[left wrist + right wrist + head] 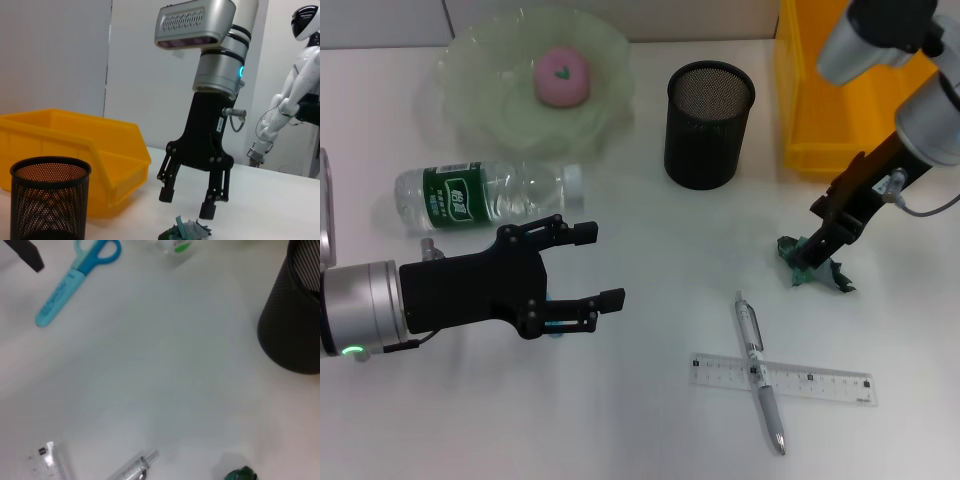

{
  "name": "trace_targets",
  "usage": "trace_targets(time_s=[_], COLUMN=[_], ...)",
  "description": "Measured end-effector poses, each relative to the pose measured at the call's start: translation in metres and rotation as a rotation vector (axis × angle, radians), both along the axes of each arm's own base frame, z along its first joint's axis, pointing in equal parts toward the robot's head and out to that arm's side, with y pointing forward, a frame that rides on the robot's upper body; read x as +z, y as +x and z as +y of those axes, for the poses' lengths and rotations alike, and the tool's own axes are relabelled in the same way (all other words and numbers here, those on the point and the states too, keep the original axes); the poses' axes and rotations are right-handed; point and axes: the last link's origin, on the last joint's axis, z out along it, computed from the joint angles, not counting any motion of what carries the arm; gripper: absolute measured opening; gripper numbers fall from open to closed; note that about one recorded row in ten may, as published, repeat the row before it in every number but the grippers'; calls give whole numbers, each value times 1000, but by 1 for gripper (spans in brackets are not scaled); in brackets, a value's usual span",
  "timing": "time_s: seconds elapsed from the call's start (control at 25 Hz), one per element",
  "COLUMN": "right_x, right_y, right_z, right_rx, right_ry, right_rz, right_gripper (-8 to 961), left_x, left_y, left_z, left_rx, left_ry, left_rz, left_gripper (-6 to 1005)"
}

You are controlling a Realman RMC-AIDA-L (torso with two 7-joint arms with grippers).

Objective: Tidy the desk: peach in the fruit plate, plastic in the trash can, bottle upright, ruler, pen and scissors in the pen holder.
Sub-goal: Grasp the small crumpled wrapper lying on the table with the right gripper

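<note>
Presently: right gripper (192, 204) fingers apart, just above crumpled green plastic (810, 268), beside pen holder (708, 125). Left gripper (582, 268) spread wide, over scissors (75, 276), near bottle (490, 193).

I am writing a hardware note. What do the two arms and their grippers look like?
Both arms are silver-grey cylinders ending in matte black grippers with linked two-finger mechanisms. The left gripper sits on a black wrist block; its silver segment carries a small green light. The right gripper has a black tapered mount, a grey cable at the side, and a blue light ring above.
</note>
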Motion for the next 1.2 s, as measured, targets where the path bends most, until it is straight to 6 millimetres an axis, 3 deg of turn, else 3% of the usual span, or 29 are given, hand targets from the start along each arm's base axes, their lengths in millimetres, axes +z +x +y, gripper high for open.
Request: trace_targets(time_s=[0.44,1.2], right_x=[-28,-33], right_y=[11,13], right_z=[-3,-2], right_rx=[-20,-11], right_ry=[-9,6], right_rz=[-91,-94], right_gripper=[819,818], left_x=[-1,0], left_y=[0,1], left_z=[-1,1], left_rx=[13,15], left_ry=[-8,-14], left_rz=[-4,-8], left_gripper=[860,860])
